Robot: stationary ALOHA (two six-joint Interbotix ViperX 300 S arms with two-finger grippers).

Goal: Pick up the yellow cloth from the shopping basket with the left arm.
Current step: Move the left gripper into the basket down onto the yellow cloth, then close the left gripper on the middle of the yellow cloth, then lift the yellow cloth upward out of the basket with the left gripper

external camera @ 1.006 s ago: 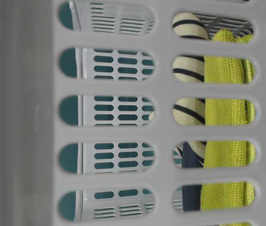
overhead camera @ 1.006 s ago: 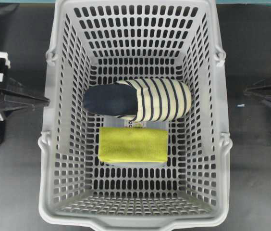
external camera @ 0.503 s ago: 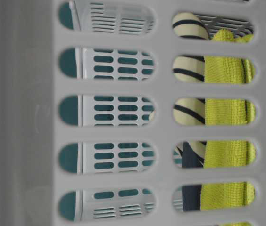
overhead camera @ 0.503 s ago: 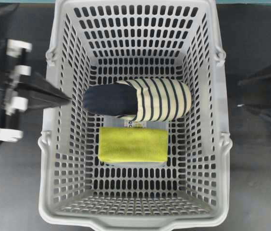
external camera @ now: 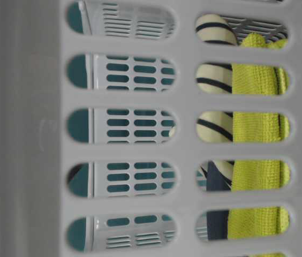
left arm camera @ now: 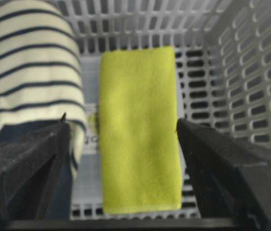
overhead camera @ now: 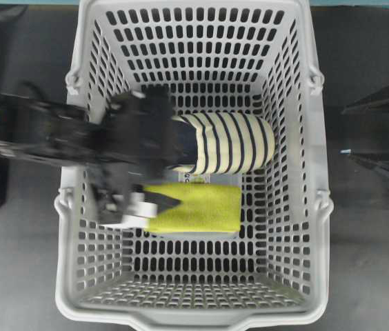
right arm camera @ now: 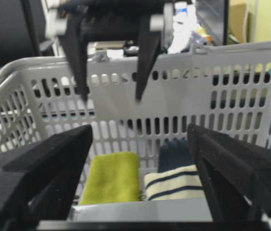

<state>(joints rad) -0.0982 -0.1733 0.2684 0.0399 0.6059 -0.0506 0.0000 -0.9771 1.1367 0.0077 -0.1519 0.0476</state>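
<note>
Overhead: the left arm [overhead camera: 77, 138] reaches over the shopping basket [overhead camera: 70, 207] rim, its blurred left jaws [overhead camera: 136, 207] above the near end of the yellow cloth [overhead camera: 198, 207], which lies flat on the basket floor beside a striped slipper [overhead camera: 225, 141]. Nothing is grasped yet; descent, closing and lifting remain.

Table-level: only cloth and slipper show through the slots.

Left wrist: the jaws stand wide apart, the cloth centred between them and below, the slipper under the left-hand one.

Right wrist: the right jaws [right arm camera: 140, 178], spread wide and empty, hold outside the basket; the left jaws hang tips-down over it.
</note>
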